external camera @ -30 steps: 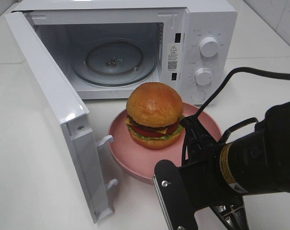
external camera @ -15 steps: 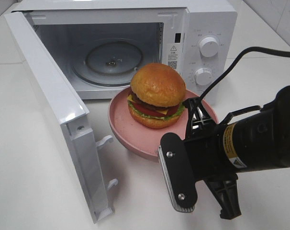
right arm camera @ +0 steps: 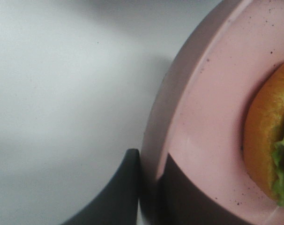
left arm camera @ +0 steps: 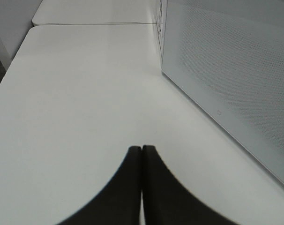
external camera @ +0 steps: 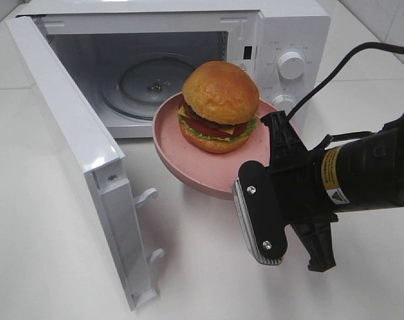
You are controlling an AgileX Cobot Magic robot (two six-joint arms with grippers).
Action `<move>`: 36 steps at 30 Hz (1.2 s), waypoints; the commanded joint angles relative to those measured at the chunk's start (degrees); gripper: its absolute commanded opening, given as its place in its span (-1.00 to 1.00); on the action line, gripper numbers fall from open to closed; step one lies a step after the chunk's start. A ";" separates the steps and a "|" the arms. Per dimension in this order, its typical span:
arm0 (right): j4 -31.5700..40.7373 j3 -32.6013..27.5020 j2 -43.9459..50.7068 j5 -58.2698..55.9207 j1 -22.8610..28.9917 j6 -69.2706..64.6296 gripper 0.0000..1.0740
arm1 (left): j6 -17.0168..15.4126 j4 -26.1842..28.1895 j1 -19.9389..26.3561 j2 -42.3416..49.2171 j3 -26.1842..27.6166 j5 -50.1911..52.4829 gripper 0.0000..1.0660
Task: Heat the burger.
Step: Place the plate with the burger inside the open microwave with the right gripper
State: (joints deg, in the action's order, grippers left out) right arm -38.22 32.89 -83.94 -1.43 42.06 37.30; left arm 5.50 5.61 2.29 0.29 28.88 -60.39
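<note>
In the exterior high view, the burger (external camera: 219, 107) was seen at the centre of the frame, resting on a pink plate (external camera: 182, 167) that appeared to be held clear of the counter (external camera: 55, 267), just in front of the microwave (external camera: 292, 27) cavity. The right claw (external camera: 277, 130) was closed on the plate's near-right rim. The microwave door (external camera: 75, 153) stood wide open at the left, and the glass turntable (external camera: 155, 83) lay bare in the upper centre. The burger was judged soft, light and loosely stacked, so that it could slide or shed layers if the plate were tipped. The stiff plate rim was judged the proper hold, not the bun. The cavity opening looked only a little wider than the plate.

In the left wrist view, the left claw (left arm camera: 142, 149) was seen closed on nothing, its tips touching above the white counter (left arm camera: 85, 93), beside the microwave's open door. No burger was shown there.

In the right wrist view, the right claw (right arm camera: 153, 173) was seen pinching the plate (right arm camera: 212, 117) rim, one tip under the rim and one on top. The burger (right arm camera: 268, 131) sat well inward of the grip. The counter (right arm camera: 62, 93) beneath looked smooth, glossy and uncluttered.
</note>
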 commanded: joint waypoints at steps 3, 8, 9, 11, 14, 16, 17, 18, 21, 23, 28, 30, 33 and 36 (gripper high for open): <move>-1.38 0.97 -0.52 4.13 -0.23 1.38 -1.00 | 0.00 -0.11 0.00 1.15 -0.11 0.80 -1.00; -1.32 2.81 -4.93 4.01 -0.17 1.32 -1.00 | 0.00 -0.11 0.00 1.15 -0.11 0.80 -1.00; -1.32 3.09 -5.56 4.24 -0.17 1.32 -1.00 | 0.00 -0.11 0.00 1.15 -0.11 0.80 -1.00; -1.32 3.90 -6.65 4.41 -0.17 1.32 -1.00 | 0.00 -0.11 0.00 1.15 -0.11 0.80 -1.00; -1.32 5.10 -7.91 4.35 -0.17 1.32 -1.00 | 0.00 -0.11 0.00 1.15 -0.11 0.80 -1.00; -1.32 6.07 -8.77 4.30 -0.17 1.32 -1.00 | 0.00 -0.11 0.00 1.15 -0.11 0.80 -1.00; -1.20 6.99 -9.57 3.78 -0.17 1.32 -1.00 | 0.00 -0.11 0.00 1.15 -0.11 0.80 -1.00; -1.20 6.99 -9.57 3.78 -0.17 1.32 -1.00 | 0.00 -0.11 0.00 1.15 -0.11 0.80 -1.00; -1.20 8.25 -10.08 2.12 -0.17 1.32 -1.00 | 0.00 -0.11 0.00 1.15 -0.11 0.80 -1.00; -1.03 8.77 -10.14 0.29 -0.17 1.32 -1.00 | 0.00 -0.06 0.00 1.15 -0.11 0.80 -1.00; 1.78 8.77 -10.14 -0.34 -0.11 1.78 -1.00 | 0.00 -0.06 0.00 1.15 -0.11 0.80 -1.00; 2.69 8.77 -10.14 -0.40 -0.06 2.01 -1.00 | 0.00 -0.06 0.00 1.15 -0.11 0.80 -1.00; 3.55 8.77 -10.14 -2.23 -0.06 2.29 -1.00 | 0.00 -0.06 0.00 1.15 -0.11 0.80 -1.00; 4.70 8.77 -10.14 -4.30 -0.06 4.07 -1.00 | 0.00 -0.06 0.00 1.15 -0.11 0.80 -1.00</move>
State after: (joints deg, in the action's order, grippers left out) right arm -33.12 40.68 -94.60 -7.22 42.11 40.34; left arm 5.50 5.61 2.29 0.29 28.88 -60.39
